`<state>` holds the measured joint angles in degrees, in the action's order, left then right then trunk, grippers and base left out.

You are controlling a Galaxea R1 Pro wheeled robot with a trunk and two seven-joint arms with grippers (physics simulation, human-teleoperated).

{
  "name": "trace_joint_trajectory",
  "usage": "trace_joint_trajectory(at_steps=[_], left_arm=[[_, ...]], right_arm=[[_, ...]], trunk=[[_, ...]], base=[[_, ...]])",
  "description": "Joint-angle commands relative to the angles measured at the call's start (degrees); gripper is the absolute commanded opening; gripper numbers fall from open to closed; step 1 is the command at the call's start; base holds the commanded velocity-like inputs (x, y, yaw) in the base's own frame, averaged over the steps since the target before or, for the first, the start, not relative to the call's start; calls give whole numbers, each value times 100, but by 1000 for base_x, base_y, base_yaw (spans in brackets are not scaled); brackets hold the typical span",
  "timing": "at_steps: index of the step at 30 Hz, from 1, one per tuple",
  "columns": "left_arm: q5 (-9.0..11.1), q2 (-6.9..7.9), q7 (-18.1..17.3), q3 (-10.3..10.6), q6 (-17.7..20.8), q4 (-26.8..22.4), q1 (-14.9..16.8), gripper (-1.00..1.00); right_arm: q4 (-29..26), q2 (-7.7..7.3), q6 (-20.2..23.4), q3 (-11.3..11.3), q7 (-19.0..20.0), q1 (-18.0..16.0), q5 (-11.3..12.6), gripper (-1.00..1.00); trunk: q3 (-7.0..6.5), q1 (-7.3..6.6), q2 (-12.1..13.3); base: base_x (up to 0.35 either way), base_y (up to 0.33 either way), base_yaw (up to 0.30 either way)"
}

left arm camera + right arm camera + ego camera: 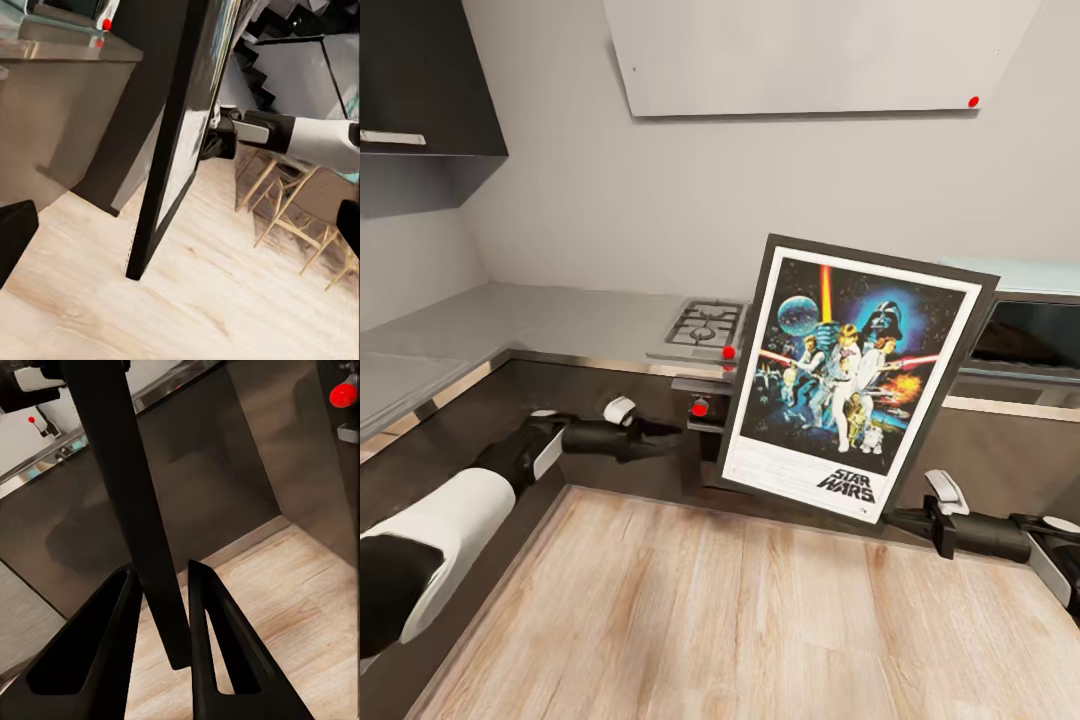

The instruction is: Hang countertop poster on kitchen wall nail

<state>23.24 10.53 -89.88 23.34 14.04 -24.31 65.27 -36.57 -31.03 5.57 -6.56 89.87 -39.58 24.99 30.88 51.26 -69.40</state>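
Gripping the poster point(852, 375) by its lower right corner, the right gripper point(895, 518) holds the framed Star Wars print clear of the kitchen countertop point(510, 325), tilted in the air in front of the steel hob point(705, 325) and the dark cabinet fronts point(610, 420). In the right wrist view, the two black fingers point(97, 652) close on either side of the thin frame edge point(131, 510), pinching it just above the wooden floor point(300, 607). The left gripper point(660, 437) hangs near the poster's left edge without touching it; whether its fingers are parted or closed cannot be told from these pictures. The left wrist view catches the frame edge-on point(176, 142), with the right arm point(300, 139) behind it.

The pickup looks complete, and the carrying step appears to be in hand. A round red knob point(973, 101) sits at the lower right corner of the pale wall panel point(810, 55), above and right of the poster. The next move likely calls for raising the frame well upward, squaring it upright, and bringing its top edge to a wall nail without letting the single-corner grip slip.
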Motion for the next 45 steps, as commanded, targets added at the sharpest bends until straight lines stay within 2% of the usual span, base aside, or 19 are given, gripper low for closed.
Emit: trace_joint_trajectory(at_steps=[1, 2, 6, 8, 10, 11, 13, 14, 16, 17, 18, 21, 22, 25, 26, 28, 32, 36, 45], left_arm=[[43, -72, -12, 39, -76, 207, 6, 100], [48, -187, -12, 39, -348, 594, 5, 100], [54, -424, 77, 37, -879, 1389, 4, 100], [54, -694, 438, 23, -1299, 1936, -31, 100], [66, -845, 952, 12, -1538, 2149, -355, 100], [393, -967, 1507, -9, -1696, 2233, -766, 100], [882, -1044, 1922, -17, -1864, 2261, -1039, 100], [1840, -1112, 2546, -25, -2378, 2281, -1585, 100], [2244, -1124, 2738, -33, -2608, 2286, -1879, 100], [2347, -1124, 2779, -38, -2656, 2287, -1972, 100], [2510, -1112, 2837, -47, -2724, 2287, -2135, 100], [2730, -999, 2893, -64, -2793, 2288, -2402, 100], [2944, -846, 2906, -73, -2822, 2285, -2664, 100], [3372, -597, 2912, -79, -2825, 2283, -2809, 100], [3718, -274, 2889, -77, -2814, 2288, -2972, 100], [3837, -114, 2891, -77, -2814, 2288, -3493, 100], [3850, 201, 2881, -76, -2809, 2290, -3710, 100], [3853, 389, 2888, -71, -2807, 2291, -3918, 100], [3847, 407, 2908, -41, -2799, 2291, -4260, 100]], right_arm=[[6, -11, 71, -34, 13, -6, 56, -100], [11, -11, 73, -26, 13, -6, 57, -100], [15, -10, 75, -17, 13, -6, 54, -100], [17, -3, 66, -16, 10, -6, 50, -100], [18, 16, 52, -26, -28, -6, 47, -100], [23, 33, 43, -37, -100, -6, 38, -100], [41, 38, 49, -42, -226, -6, 31, -100], [96, 43, 48, -42, -513, -6, 35, -100], [198, 45, 44, -40, -588, -6, 48, -100], [231, 45, 43, -40, -603, -6, 50, -100], [281, 44, 44, -39, -625, -6, 55, -100], [343, 44, 47, -37, -643, -6, 63, -100], [369, 46, 48, -43, -653, -6, 69, -100], [386, 50, 46, -50, -660, -6, 65, -100], [395, 52, 42, -52, -666, -6, 73, -100], [404, 71, 43, -55, -672, -6, 79, -100], [405, 98, 48, -52, -671, -6, 79, -100], [405, 122, 49, -54, -672, -6, 77, -100], [405, 209, 51, -55, -673, -6, 61, -100]], trunk=[[5, 0, -4], [5, 0, -4], [5, 0, -4], [5, 0, -4], [5, 0, -4], [5, 0, -4], [5, 0, -4], [5, 0, -4], [5, 0, -4], [5, 0, -4], [5, 0, -4], [5, 0, -4], [5, 0, -4], [5, 0, -4], [5, 0, -4], [5, 0, -4], [-2, 0, -4], [-26, 0, -4], [-103, 0, -4]], base=[[0, 0, 0], [0, 0, 0], [0, 0, 0], [0, 0, 0], [0, 0, 0], [0, 0, 0], [0, 0, 0], [0, 0, 0], [0, 0, 0], [0, 0, 0], [0, 0, 0], [0, 0, 0], [0, 0, 0], [0, 0, 0], [0, 0, 0], [0, 0, 0], [0, 0, 0], [0, 0, 0], [0, 0, 0]])
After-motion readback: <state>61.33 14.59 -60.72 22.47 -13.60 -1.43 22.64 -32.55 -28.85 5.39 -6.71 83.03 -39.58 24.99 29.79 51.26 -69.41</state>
